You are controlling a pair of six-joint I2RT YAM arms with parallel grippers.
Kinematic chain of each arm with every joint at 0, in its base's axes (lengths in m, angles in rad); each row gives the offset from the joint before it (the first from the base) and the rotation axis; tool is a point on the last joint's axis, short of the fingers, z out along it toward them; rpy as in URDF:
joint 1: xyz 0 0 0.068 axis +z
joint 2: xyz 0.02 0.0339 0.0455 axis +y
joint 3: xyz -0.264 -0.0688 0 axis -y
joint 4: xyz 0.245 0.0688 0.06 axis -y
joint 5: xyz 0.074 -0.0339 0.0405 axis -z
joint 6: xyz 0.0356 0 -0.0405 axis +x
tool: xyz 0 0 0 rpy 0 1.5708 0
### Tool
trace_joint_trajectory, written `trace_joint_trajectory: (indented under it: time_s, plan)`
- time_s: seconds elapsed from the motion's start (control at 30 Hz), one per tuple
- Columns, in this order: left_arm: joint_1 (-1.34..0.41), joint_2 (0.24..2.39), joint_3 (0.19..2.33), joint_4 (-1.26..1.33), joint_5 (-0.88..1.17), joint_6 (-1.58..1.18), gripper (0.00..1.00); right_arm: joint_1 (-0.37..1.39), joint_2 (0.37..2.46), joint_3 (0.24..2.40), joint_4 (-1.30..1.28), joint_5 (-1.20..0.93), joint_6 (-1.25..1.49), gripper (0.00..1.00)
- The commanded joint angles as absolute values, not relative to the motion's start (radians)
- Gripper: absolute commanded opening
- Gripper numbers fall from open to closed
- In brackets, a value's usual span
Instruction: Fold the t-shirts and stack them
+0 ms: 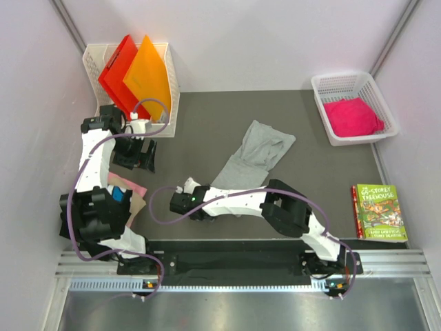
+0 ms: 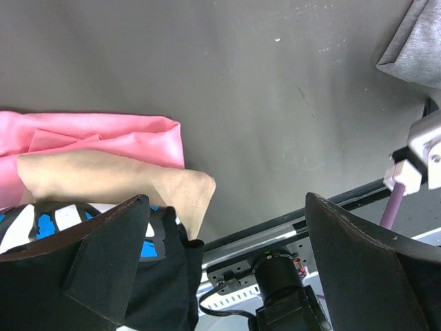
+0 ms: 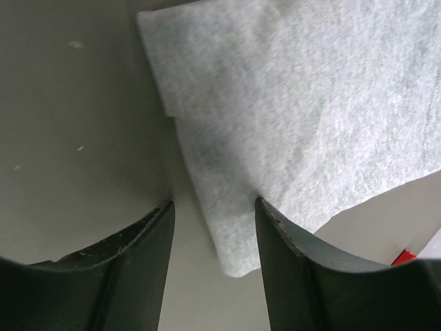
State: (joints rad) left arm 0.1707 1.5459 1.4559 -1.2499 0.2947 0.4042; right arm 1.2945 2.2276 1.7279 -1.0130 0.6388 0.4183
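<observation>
A light grey t-shirt [image 1: 258, 155] lies crumpled mid-table; in the right wrist view its corner [image 3: 275, 124] reaches between my fingers. My right gripper [image 1: 186, 203] [image 3: 213, 203] hangs low over that corner, jaws open, one fingertip [image 3: 265, 210] at the cloth's edge. A bright pink t-shirt [image 1: 353, 116] fills the white basket [image 1: 324, 110]. At the left sits a pile of a pink cloth [image 2: 103, 138], a tan cloth [image 2: 124, 179] and a black t-shirt with blue-white print [image 2: 165, 276]. My left gripper [image 1: 138, 155] [image 2: 226, 200] is wide open beside that pile, holding nothing.
A white rack [image 1: 169, 83] at the back left holds a red folder [image 1: 116, 69] and an orange folder [image 1: 148, 76]. A green picture book [image 1: 377, 212] lies at the front right. The arms' metal rail [image 1: 241, 262] runs along the near edge.
</observation>
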Motion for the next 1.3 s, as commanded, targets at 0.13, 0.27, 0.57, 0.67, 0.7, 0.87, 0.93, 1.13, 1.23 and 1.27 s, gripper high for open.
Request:
trace_joint_trajectory:
  time_s: [0.13, 0.27, 0.57, 0.67, 0.7, 0.87, 0.93, 1.13, 1.23, 1.27]
  plan:
    - [0.176, 1.548, 1.477, -1.243, 0.305, 0.423, 0.99, 1.243, 2.252, 1.715, -0.965, 0.658, 0.382, 0.50]
    - [0.178, 1.551, 1.482, -1.238, 0.305, 0.423, 0.99, 1.227, 2.266, 1.720, -0.959, 0.655, 0.368, 0.48]
    - [0.178, 1.560, 1.494, -1.238, 0.299, 0.423, 0.99, 1.218, 2.310, 1.675, -0.908, 0.552, 0.371, 0.44]
    - [0.176, 1.562, 1.497, -1.238, 0.299, 0.425, 0.99, 1.216, 2.321, 1.671, -0.900, 0.509, 0.380, 0.40]
    - [0.178, 1.563, 1.499, -1.239, 0.299, 0.425, 0.99, 1.218, 2.321, 1.664, -0.891, 0.491, 0.383, 0.40]
    - [0.176, 1.566, 1.506, -1.239, 0.305, 0.422, 0.99, 1.201, 2.335, 1.654, -0.879, 0.437, 0.396, 0.23]
    - [0.178, 1.562, 1.508, -1.243, 0.308, 0.420, 0.99, 1.193, 2.335, 1.654, -0.879, 0.407, 0.402, 0.10]
    - [0.178, 1.555, 1.508, -1.250, 0.316, 0.420, 0.99, 1.177, 2.296, 1.672, -0.894, 0.385, 0.400, 0.00]
    - [0.178, 1.546, 1.506, -1.259, 0.319, 0.426, 0.99, 1.181, 2.267, 1.715, -0.962, 0.426, 0.416, 0.00]
    - [0.178, 1.539, 1.506, -1.259, 0.316, 0.428, 0.99, 1.181, 2.260, 1.735, -1.026, 0.445, 0.425, 0.00]
